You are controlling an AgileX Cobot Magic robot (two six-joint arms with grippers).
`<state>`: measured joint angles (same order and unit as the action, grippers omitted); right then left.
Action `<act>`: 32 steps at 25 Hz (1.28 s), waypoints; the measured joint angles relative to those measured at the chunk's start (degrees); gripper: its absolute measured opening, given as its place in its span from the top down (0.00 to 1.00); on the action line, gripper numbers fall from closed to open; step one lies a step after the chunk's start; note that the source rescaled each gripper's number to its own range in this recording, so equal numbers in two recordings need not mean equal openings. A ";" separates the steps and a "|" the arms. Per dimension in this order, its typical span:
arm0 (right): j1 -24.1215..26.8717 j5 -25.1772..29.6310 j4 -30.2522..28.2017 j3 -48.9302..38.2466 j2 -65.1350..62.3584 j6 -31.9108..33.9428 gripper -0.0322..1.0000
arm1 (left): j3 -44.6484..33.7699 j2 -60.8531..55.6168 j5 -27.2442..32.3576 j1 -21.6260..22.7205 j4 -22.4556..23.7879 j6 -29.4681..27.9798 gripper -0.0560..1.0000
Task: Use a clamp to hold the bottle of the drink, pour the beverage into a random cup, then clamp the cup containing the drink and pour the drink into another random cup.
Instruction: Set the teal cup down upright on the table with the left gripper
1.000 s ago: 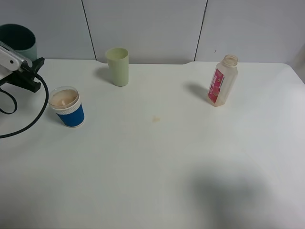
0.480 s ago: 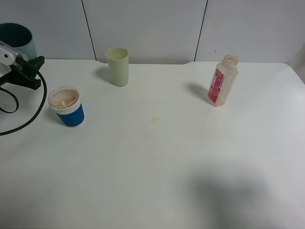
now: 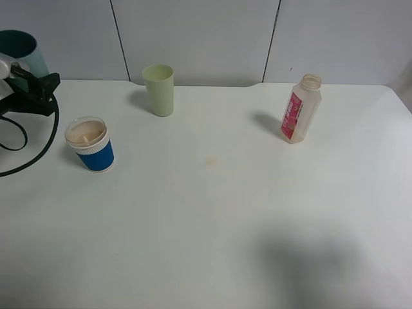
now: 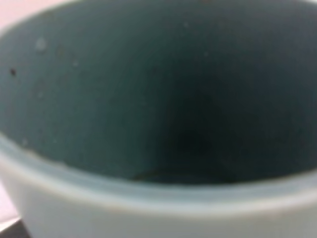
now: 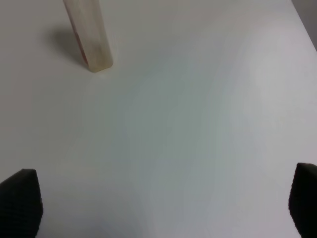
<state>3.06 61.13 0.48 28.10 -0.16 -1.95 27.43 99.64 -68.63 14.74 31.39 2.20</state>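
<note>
— Where's the left arm right now?

— Far left edge of the table [image 3: 212, 219], up at the back. The left gripper [image 3: 14, 76] is clenched on the teal-green tumbler [image 3: 23, 53], holding it off the surface; black bracket and looping black cable [image 3: 40, 145] show below it.

— Which way is that tumbler pointing?

— From the high camera its mouth faces up and a touch toward us, long axis close to upright. The wrist camera stares straight into the dark inside [image 4: 163, 94], filling the view; I can't make out any liquid in there.

— And the blue cup?

— The blue cup with the white band [image 3: 90, 143] stands upright on the table, just in front of that arm, apart from it. Pale tan beverage [image 3: 85, 132] fills it near the rim.

— The bottle?

— The bottle [image 3: 300, 108] stands upright well across on the right, neck up and uncapped, pink label facing left. It looks nearly empty.

— Right arm?

— Out of the high view. Its wrist camera shows the right gripper [image 5: 163, 198] with jaws spread wide, dark fingertips [image 5: 20, 201] at both edges, nothing between them, hovering over bare table with the bottle's base [image 5: 91, 44] beyond.

— Anything else?

— A pale yellow-green tumbler [image 3: 159, 89] upright at the back, alone.
</note>
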 joint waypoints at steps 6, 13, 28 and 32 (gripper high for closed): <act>0.00 0.00 0.00 0.00 0.00 0.00 0.00 | -1.87 0.00 0.01 0.70 -0.39 -3.12 0.94; 0.00 0.00 0.00 0.00 0.00 0.00 0.00 | -5.24 0.87 -0.11 5.24 -1.56 -3.43 0.94; 0.00 0.00 0.00 0.00 0.00 0.00 0.00 | -2.86 14.50 0.00 7.78 2.88 -3.47 0.94; 0.00 0.00 0.00 0.00 0.00 0.00 0.00 | 0.31 16.27 -0.05 7.78 4.73 -3.47 0.94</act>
<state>3.06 61.13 0.48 28.10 -0.16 -1.95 27.74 115.91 -68.68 22.51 36.12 -1.27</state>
